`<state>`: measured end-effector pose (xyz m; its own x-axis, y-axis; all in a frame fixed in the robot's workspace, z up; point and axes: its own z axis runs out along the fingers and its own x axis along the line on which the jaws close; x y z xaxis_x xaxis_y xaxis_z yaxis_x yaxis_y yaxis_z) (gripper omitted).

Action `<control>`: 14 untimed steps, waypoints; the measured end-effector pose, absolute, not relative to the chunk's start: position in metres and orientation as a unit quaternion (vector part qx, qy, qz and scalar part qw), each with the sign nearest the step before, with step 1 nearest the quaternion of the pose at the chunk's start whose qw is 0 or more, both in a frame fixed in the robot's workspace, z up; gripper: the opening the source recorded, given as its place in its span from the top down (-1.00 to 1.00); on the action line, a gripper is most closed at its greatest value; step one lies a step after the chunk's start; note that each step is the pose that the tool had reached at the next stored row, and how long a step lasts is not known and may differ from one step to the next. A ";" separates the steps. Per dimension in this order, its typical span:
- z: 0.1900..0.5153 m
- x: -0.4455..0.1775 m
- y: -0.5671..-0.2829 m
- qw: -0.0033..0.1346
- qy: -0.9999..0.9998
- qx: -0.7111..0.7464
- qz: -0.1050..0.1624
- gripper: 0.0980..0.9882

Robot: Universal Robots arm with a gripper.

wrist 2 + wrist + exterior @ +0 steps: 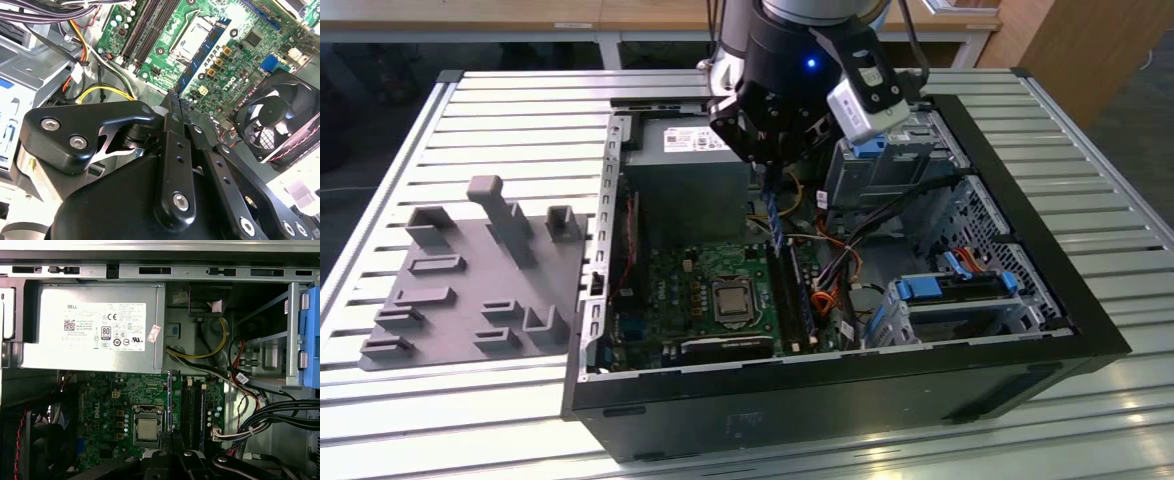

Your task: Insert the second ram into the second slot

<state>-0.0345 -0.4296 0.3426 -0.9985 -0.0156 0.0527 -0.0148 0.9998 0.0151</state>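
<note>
The black computer case (854, 390) lay open on the slatted table (520, 110), with the arm reaching down into it. The gripper (769, 170) hung above the motherboard (674, 290), and its fingers were pressed together on the blue memory stick (777, 225).

From where the exterior view looked, the stick showed below the gripper as a thin blue strip over the motherboard. It pointed along the black memory slots (798, 305) and was not seated in any of them.

In the first wrist view the stick (170, 400) was a narrow blue line running out from the gripper (172, 436). It lay in line with the slots (190, 410), over the part of the motherboard (100, 405) between them and the processor socket (146, 429). I could not tell how high above the motherboard it hung.

In the second wrist view the stick (202, 57) ran out from the closed gripper (173, 100) across the motherboard (240, 50), with the slots (145, 25) just beside it. A black fan (280, 120) sat at the motherboard's edge.

The grey power supply (687, 170) stood just beside the motherboard, under the arm. Loose cables (847, 265) and blue drive latches (961, 288) lay beside the motherboard, beyond the slots. A grey parts holder (474, 280) sat on the table well apart from the motherboard, outside the case wall.
</note>
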 end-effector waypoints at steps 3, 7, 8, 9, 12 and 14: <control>0.342 -0.034 -0.430 0.026 -1.000 0.008 -0.007 0.96; 0.341 -0.034 -0.431 0.026 -1.000 0.008 -0.007 0.96; 0.341 -0.034 -0.431 0.026 -1.000 0.008 -0.007 0.96; 0.341 -0.034 -0.431 0.026 -1.000 0.008 -0.007 0.96; 0.340 -0.034 -0.431 0.026 -1.000 0.008 -0.007 0.96; 0.340 -0.034 -0.431 0.026 -1.000 0.008 -0.007 0.96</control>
<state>-0.0345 -0.4311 0.3396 -0.9985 -0.0157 0.0527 -0.0149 0.9998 0.0151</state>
